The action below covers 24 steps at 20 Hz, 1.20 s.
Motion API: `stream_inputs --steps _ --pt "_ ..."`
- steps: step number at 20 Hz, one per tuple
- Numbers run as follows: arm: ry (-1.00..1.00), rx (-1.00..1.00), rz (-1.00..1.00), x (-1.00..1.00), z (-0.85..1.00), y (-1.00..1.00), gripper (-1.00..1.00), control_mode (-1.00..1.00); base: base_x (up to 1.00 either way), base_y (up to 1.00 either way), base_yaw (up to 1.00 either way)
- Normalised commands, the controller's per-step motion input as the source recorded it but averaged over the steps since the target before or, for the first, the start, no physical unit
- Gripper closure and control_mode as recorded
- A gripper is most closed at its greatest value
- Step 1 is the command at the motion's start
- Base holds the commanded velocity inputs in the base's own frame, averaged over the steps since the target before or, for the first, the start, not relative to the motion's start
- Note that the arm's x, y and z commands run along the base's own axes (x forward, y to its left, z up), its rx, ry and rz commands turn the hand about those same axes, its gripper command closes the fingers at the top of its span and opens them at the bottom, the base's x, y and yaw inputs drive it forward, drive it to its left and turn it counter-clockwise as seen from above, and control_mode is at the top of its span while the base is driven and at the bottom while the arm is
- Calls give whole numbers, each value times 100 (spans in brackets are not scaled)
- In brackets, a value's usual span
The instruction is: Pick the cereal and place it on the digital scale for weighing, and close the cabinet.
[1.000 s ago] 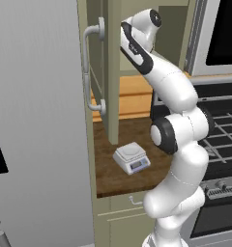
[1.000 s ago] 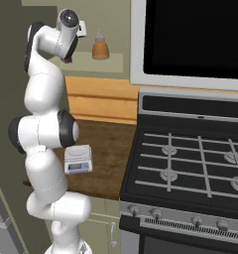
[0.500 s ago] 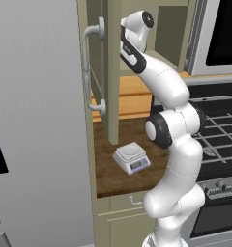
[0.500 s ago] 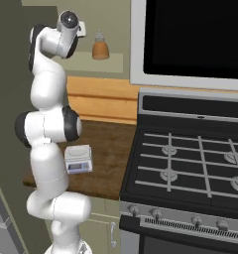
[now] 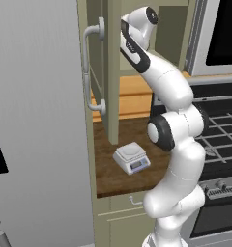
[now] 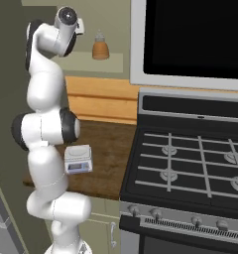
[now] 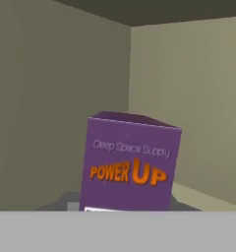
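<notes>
The cereal (image 7: 130, 165), a dark purple box with orange "POWER UP" lettering, stands upright on the cabinet shelf, very close in the hand view. My gripper (image 7: 124, 204) is shut on the cereal's lower part, and grey bits of its fingers (image 7: 67, 202) show on either side of the box. In the base views my hand (image 5: 146, 15) (image 6: 67, 19) reaches high into the open cabinet (image 5: 113, 72) and hides the box. The digital scale (image 5: 131, 158) (image 6: 78, 158) sits on the wooden counter below, with nothing on its platform.
The cabinet door stands open with its curved bar handle (image 5: 89, 67) facing the grey fridge (image 5: 36, 125). An orange-brown bottle (image 6: 100, 47) stands on the shelf to the right of my hand. A gas stove (image 6: 190, 163) fills the right, with a dark microwave (image 6: 195, 37) above it.
The arm has straightened and pushed the hand deeper into the cabinet. The jaws have gone from open to shut on the cereal.
</notes>
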Motion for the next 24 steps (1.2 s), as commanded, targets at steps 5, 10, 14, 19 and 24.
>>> stream_inputs --steps 5,10,14,19,24 --pt "-22 0 1 -80 5 0 100 -100 0 0 0" --pt "-23 -2 5 -100 0 0 100 -100 0 0 0" --pt "-23 0 2 -100 0 -3 100 -100 0 0 0" --pt "-18 2 0 -100 0 -37 100 -100 0 0 0" --pt "-6 9 0 -100 0 -72 100 -100 0 0 0"
